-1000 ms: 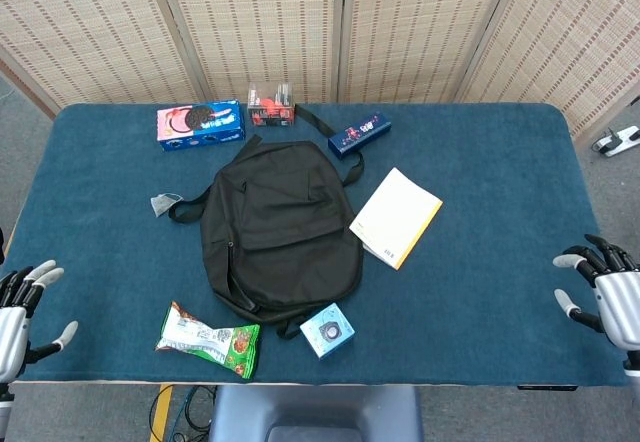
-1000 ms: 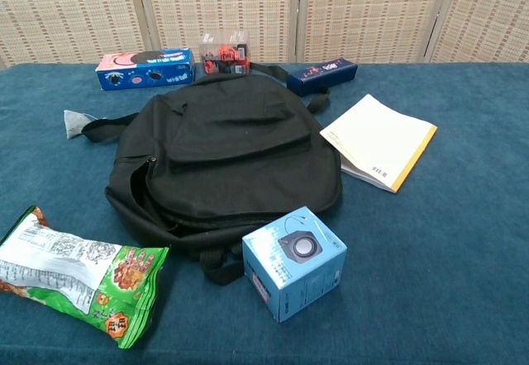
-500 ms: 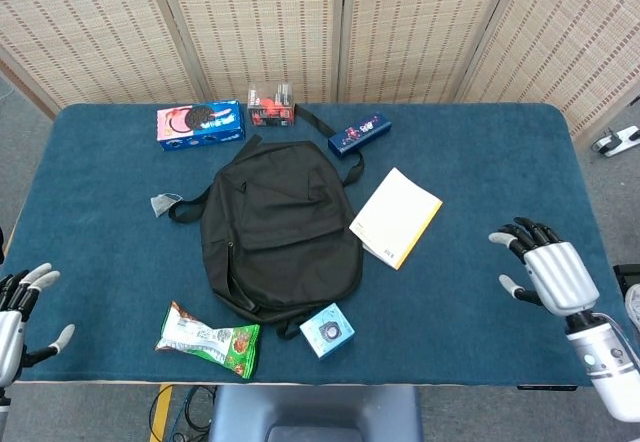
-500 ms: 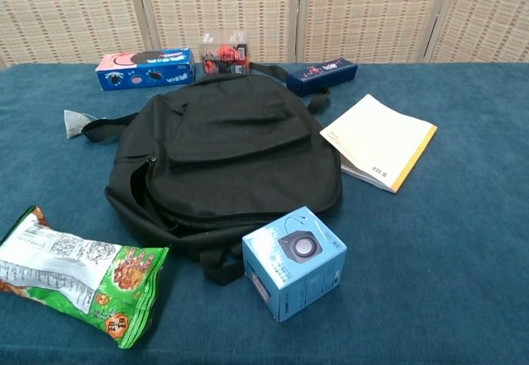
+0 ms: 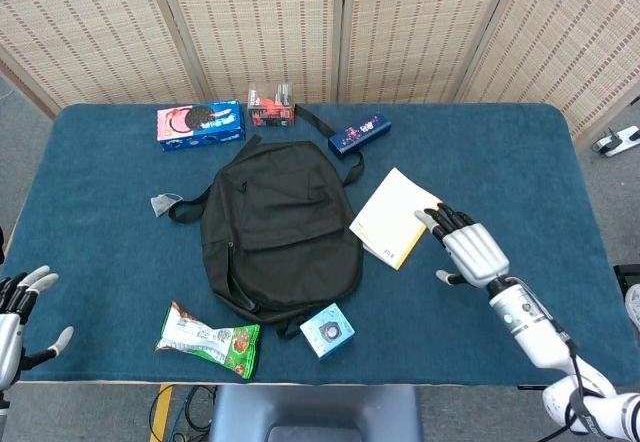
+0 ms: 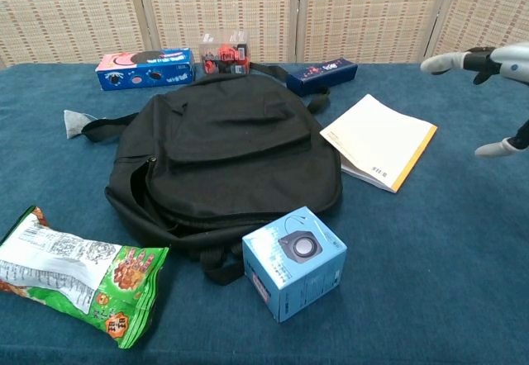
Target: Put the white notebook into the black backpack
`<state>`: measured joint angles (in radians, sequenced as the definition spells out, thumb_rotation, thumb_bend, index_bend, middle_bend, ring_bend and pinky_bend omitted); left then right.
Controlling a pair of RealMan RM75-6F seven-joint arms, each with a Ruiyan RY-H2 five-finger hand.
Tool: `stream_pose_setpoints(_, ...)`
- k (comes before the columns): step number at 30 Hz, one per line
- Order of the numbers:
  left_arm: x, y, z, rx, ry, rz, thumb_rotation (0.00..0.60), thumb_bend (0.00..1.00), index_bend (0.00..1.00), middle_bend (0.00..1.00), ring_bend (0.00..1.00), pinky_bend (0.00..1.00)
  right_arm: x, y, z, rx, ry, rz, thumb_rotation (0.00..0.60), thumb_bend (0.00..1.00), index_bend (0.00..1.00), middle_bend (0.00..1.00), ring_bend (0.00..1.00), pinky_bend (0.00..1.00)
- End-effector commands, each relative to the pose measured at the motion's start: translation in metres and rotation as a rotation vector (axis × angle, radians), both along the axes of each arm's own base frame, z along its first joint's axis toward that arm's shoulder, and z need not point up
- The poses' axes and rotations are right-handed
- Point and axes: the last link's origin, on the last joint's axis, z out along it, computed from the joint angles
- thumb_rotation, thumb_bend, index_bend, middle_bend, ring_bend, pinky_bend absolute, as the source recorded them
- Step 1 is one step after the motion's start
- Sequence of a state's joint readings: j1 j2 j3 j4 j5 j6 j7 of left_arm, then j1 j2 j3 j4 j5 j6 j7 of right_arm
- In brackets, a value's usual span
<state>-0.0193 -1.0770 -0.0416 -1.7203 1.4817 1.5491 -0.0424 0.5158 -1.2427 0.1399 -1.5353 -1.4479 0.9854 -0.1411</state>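
The white notebook (image 5: 393,216) (image 6: 377,140) with a yellow edge lies flat on the blue table, just right of the black backpack (image 5: 279,226) (image 6: 221,152), which lies flat and partly unzipped in the middle. My right hand (image 5: 470,250) (image 6: 491,76) hovers open, fingers spread, right beside the notebook's right edge and holds nothing. My left hand (image 5: 20,314) is open at the table's near left corner, far from both; the chest view does not show it.
A blue cookie box (image 5: 200,124), a red-and-clear pack (image 5: 271,106) and a dark blue box (image 5: 359,133) line the far edge. A green snack bag (image 5: 209,340) and a small light blue box (image 5: 327,330) lie near the front edge. A grey tag (image 5: 164,203) lies left of the backpack.
My right hand has swept in from the table's right edge leftward to the notebook's right side, entering the chest view. The left hand and all objects have stayed put.
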Motion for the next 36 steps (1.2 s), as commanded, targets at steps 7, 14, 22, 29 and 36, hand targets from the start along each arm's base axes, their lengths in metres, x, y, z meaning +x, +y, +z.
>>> stream_pose_setpoints(7,-0.003,-0.004,0.001,0.004,0.002,0.02,0.6,0.27,0.23,0.13,0.08,0.03,0.002,-0.032,-0.049,0.018,0.104,0.098,0.6,0.14,0.13,0.14,0.0,0.17)
stream_pose_setpoints(14,-0.004,-0.006,0.002,0.006,0.002,0.029,0.6,0.27,0.23,0.13,0.08,0.03,0.001,-0.042,-0.076,0.047,0.136,0.137,0.6,0.14,0.18,0.17,0.0,0.17)
stream_pose_setpoints(22,-0.006,-0.007,0.001,0.006,0.0,0.042,0.6,0.27,0.23,0.13,0.08,0.03,-0.002,-0.047,-0.095,0.057,0.147,0.149,0.6,0.14,0.18,0.17,0.0,0.17)
stream_pose_setpoints(29,-0.006,-0.006,0.001,0.006,0.002,0.043,0.6,0.27,0.23,0.13,0.08,0.03,-0.003,-0.051,-0.1,0.057,0.147,0.154,0.6,0.14,0.18,0.17,0.0,0.17)
stream_pose_setpoints(36,-0.008,-0.006,0.0,0.004,0.002,0.048,0.6,0.27,0.23,0.13,0.08,0.03,-0.004,-0.055,-0.104,0.058,0.153,0.152,0.6,0.14,0.18,0.18,0.0,0.17)
